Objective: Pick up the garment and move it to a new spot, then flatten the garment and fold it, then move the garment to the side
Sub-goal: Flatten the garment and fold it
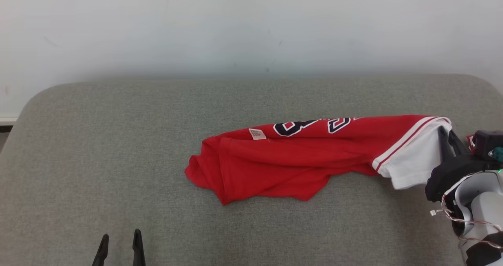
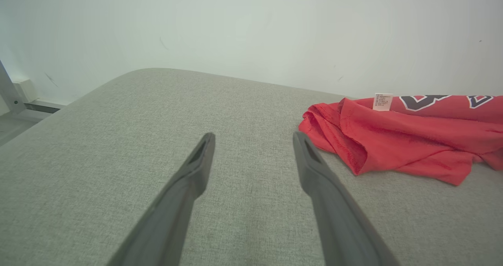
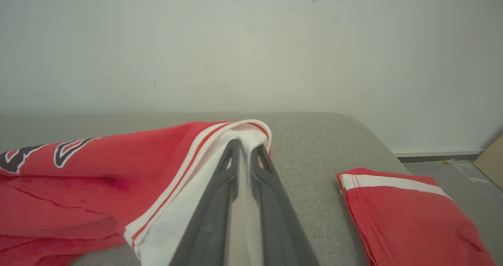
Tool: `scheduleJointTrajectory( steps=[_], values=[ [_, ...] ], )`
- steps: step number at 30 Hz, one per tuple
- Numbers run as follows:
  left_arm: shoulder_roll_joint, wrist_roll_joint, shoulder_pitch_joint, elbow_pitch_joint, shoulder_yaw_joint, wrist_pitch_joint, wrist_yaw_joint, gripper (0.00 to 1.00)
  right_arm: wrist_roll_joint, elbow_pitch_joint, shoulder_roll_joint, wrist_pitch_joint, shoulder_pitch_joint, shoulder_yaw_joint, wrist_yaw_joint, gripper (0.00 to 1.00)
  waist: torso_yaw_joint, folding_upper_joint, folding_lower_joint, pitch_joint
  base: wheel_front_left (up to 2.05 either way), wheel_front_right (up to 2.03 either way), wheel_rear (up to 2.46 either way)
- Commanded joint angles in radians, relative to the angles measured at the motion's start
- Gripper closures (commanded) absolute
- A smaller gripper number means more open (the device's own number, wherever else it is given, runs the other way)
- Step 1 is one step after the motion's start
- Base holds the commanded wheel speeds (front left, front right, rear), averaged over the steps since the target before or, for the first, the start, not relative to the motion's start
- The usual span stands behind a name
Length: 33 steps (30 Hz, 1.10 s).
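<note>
The garment [image 1: 298, 160] is a red jersey with dark numbers, a white label and a white sleeve with red stripes, lying bunched across the middle right of the grey cushion [image 1: 118, 148]. My right gripper [image 1: 446, 134] is at the jersey's right end, shut on the white sleeve edge, which is lifted a little. In the right wrist view the right gripper [image 3: 245, 146] pinches white cloth of the garment [image 3: 98, 167] between its fingers. My left gripper [image 1: 120, 236] stands open near the front left edge, apart from the jersey. The left wrist view has the left gripper [image 2: 253, 138] left of the garment [image 2: 401, 140].
A second red piece with a white band [image 3: 401, 215] lies on the cushion to the right of my right gripper. A pale wall [image 1: 251, 26] backs the cushion. The cushion's rounded right corner [image 3: 369, 128] drops to the floor [image 3: 452, 167].
</note>
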Motion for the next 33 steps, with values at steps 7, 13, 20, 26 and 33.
scheduleJointTrajectory(
  steps=[7,13,20,26,33],
  values=[
    [-0.001,0.008,-0.015,0.006,0.004,-0.003,-0.007,0.0,-0.026,-0.105,0.048,0.017,0.077,-0.062,-0.003,0.0,-0.015,0.0,0.0,0.002,0.0,0.0,0.0],
    [-0.001,0.008,-0.004,0.012,0.008,-0.003,-0.009,0.0,-0.017,-0.236,0.097,0.03,0.163,-0.077,-0.003,0.0,-0.023,0.0,0.0,-0.012,0.0,0.0,0.0],
    [-0.001,0.006,0.006,0.015,0.012,-0.003,-0.012,0.0,0.002,-0.395,0.142,0.01,0.301,-0.029,-0.003,0.0,-0.031,0.0,0.0,-0.025,0.0,0.0,0.0],
    [-0.001,0.006,0.014,0.017,0.016,-0.003,-0.016,0.0,0.013,-0.48,0.149,-0.063,0.407,0.037,-0.003,0.0,-0.043,0.0,0.0,-0.034,0.0,0.0,0.0],
    [-0.001,0.002,0.022,0.017,0.02,-0.003,-0.018,0.0,0.029,-0.544,0.14,-0.146,0.517,0.094,-0.003,0.0,-0.057,0.0,0.0,-0.037,0.0,0.0,0.0]
  ],
)
